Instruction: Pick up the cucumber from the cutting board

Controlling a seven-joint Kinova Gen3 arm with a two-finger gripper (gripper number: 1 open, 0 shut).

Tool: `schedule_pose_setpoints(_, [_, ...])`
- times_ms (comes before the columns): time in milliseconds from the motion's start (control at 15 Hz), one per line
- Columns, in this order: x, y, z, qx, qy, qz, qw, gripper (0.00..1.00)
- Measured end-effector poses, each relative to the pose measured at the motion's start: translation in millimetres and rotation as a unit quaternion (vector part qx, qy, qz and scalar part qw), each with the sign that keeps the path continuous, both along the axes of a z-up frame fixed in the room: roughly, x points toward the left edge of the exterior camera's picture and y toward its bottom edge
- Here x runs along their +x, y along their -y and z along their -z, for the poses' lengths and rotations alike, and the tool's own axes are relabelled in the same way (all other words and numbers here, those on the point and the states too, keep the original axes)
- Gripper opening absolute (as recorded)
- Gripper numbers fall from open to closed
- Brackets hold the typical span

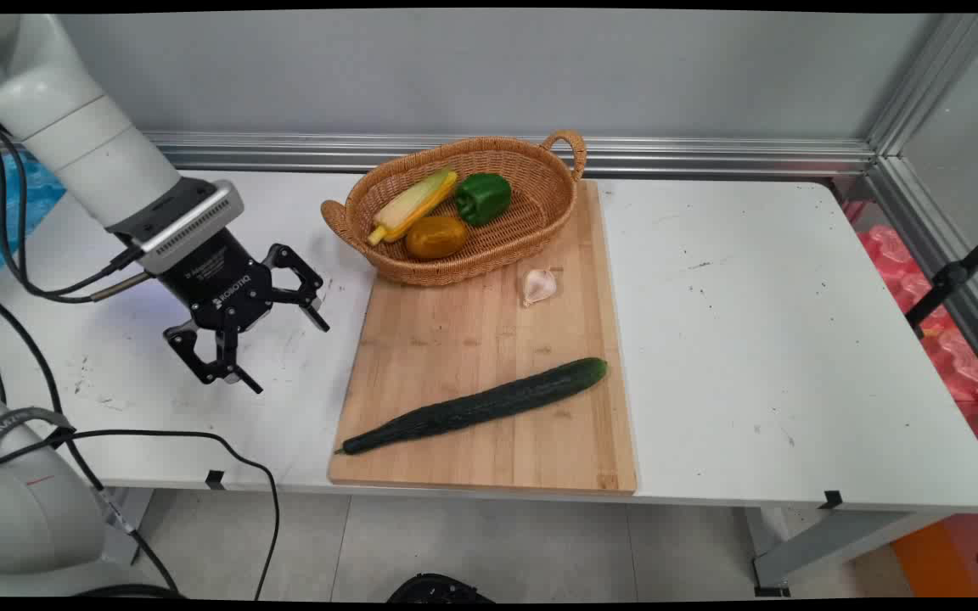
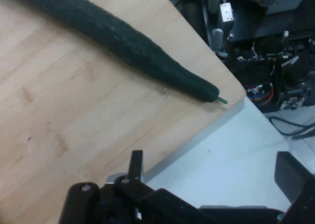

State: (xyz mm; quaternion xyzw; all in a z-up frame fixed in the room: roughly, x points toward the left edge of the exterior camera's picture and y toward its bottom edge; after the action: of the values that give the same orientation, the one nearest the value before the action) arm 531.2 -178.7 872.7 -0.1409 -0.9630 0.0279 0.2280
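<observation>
While my gripper (image 1: 281,352) hangs empty with fingers spread above bare table at nine o'clock of the cutting board (image 1: 455,339), I list the cucumber (image 1: 476,406) lying diagonally across its near half, best approached squarely across its girth.

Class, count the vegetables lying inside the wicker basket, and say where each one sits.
3. In the basket: the corn cob at its left, the green pepper at centre-right, and the yellow-orange vegetable at the front. More may be hidden behind the near rim.
</observation>
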Motion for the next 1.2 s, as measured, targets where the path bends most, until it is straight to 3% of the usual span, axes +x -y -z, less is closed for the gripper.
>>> schedule_pose_setpoints(267, [-1, -1, 1, -0.006, -0.002, 0.011, 0.9999, 1.00])
schedule_pose_setpoints(600, [-19, 12, -10, 0.008, -0.025, -0.084, 0.9961, 1.00])
schedule_pose_setpoints(933, [-57, 24, -18, 0.034, -0.045, -0.174, 0.9831, 1.00])
schedule_pose_setpoints(1200, [-98, 35, -16, 0.053, -0.048, -0.240, 0.9681, 1.00])
